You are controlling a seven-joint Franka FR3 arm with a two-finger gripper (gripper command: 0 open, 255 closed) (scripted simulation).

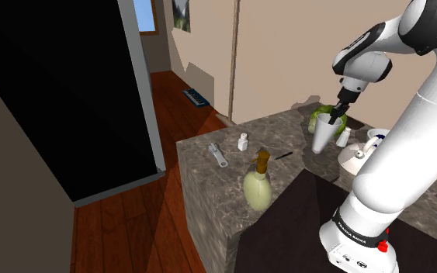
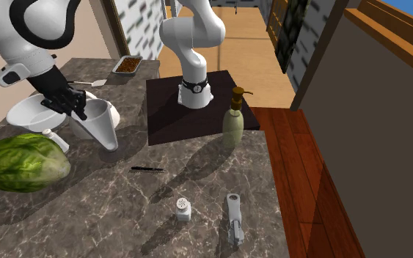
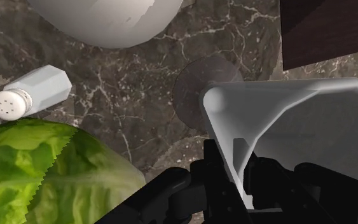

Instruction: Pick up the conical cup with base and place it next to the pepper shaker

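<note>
Beside the lettuce (image 2: 21, 163), conical cup (image 2: 103, 124) near-upright (mouth up), rim pinched between fingers (image 3: 217, 167).

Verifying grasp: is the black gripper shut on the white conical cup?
Yes, the black gripper clasps the white conical cup by its wall.

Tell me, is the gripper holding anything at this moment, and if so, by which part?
Yes. The gripper is shut on the white conical cup. It clasps the cup's wall at the wide rim, with one finger inside and one outside.
</note>
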